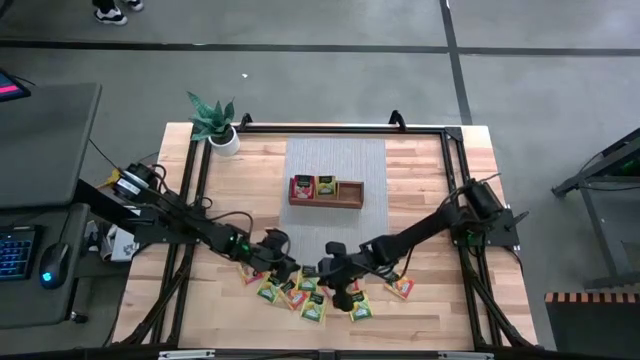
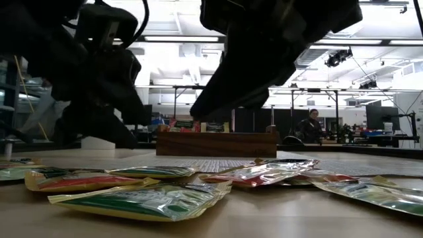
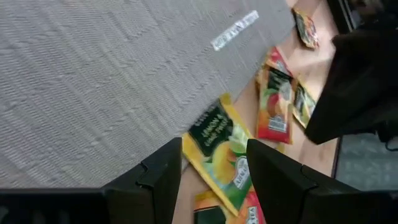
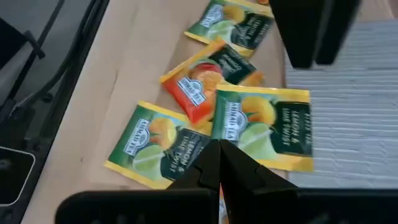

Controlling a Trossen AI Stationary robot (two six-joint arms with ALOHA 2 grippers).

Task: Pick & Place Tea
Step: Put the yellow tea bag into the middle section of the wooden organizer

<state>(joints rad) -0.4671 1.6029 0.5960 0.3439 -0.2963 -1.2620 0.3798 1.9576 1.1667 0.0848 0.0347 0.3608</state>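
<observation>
Left claw (image 1: 283, 262) hovers over loose packets (image 1: 312, 305); tray (image 1: 349, 202) holds perhaps two.

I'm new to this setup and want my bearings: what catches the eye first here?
A scatter of bright tea packets lies at the near edge of the table, with the left gripper and right gripper both low over it. Farther back, a wooden tray sits on a grey mat, holding a few packets.

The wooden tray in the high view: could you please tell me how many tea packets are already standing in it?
2: a red packet in the wooden tray's left compartment and a yellow-green packet in the middle one. The right compartment looks empty, though its wall could hide something.
</observation>
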